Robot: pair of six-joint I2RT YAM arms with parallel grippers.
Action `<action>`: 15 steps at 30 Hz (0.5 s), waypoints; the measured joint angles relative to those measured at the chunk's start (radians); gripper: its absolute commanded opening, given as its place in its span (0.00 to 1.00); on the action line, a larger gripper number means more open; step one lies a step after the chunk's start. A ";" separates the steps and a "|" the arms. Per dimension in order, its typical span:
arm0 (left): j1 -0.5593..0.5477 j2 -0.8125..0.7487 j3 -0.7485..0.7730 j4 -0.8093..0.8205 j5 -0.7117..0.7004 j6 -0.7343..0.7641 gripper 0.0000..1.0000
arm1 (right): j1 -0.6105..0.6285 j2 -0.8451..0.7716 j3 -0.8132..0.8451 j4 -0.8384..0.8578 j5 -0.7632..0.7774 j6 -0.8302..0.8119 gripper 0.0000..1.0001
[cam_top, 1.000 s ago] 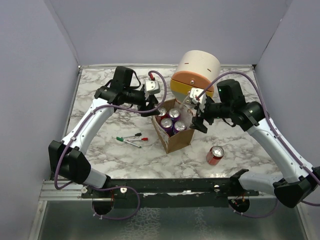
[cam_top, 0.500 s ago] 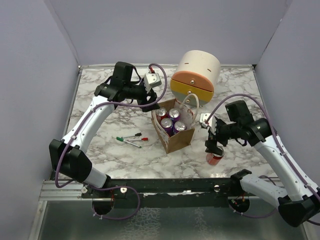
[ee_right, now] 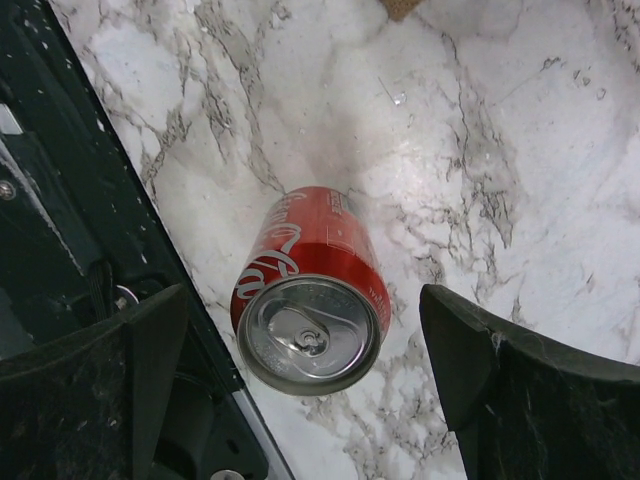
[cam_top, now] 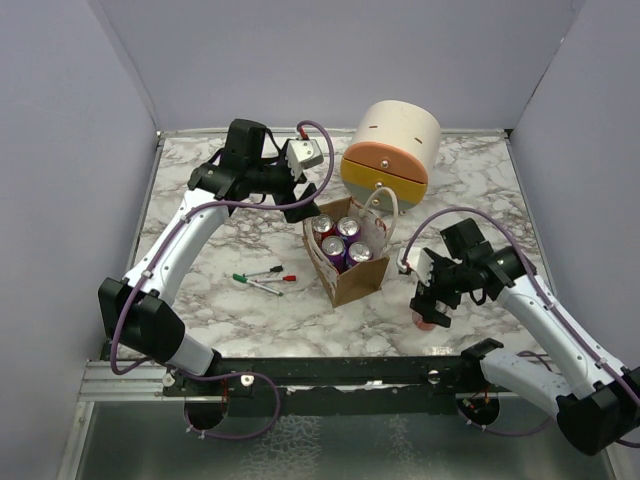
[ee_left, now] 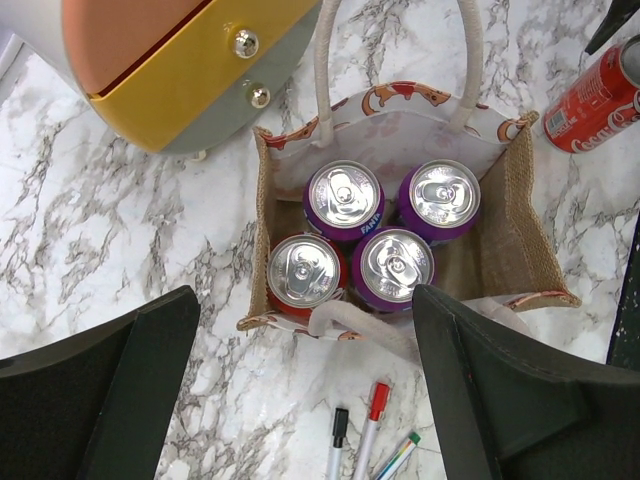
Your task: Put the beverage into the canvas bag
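The canvas bag [cam_top: 350,272] stands mid-table, tan-brown with pale loop handles, and holds several upright cans, purple and red. It also shows in the left wrist view [ee_left: 512,240]. A red cola can [ee_right: 312,295] stands upright on the marble to the bag's right, near the front edge; it also shows in the left wrist view [ee_left: 600,90]. My right gripper [ee_right: 310,395] is open, its fingers on either side of this can and apart from it. In the top view the right gripper [cam_top: 432,303] covers most of the can [cam_top: 427,321]. My left gripper [cam_top: 302,203] is open and empty behind the bag's left corner.
A round cream drawer unit [cam_top: 392,140] with orange and yellow fronts stands right behind the bag. Three marker pens [cam_top: 265,280] lie left of the bag. The black front rail [ee_right: 60,200] runs close beside the red can.
My right gripper has moved from the bag's right rim to the front right and come down over the red can. My left gripper has drawn back a little from the bag.
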 measured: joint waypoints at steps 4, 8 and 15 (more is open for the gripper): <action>0.000 0.000 0.000 0.000 0.000 -0.004 0.91 | 0.000 0.003 -0.032 0.010 0.032 0.003 0.94; 0.000 0.000 0.000 0.000 0.000 -0.013 0.90 | 0.000 0.011 -0.076 0.023 0.063 0.007 0.86; 0.000 0.000 0.000 0.002 0.003 -0.032 0.89 | 0.000 0.014 -0.104 0.050 0.085 0.015 0.61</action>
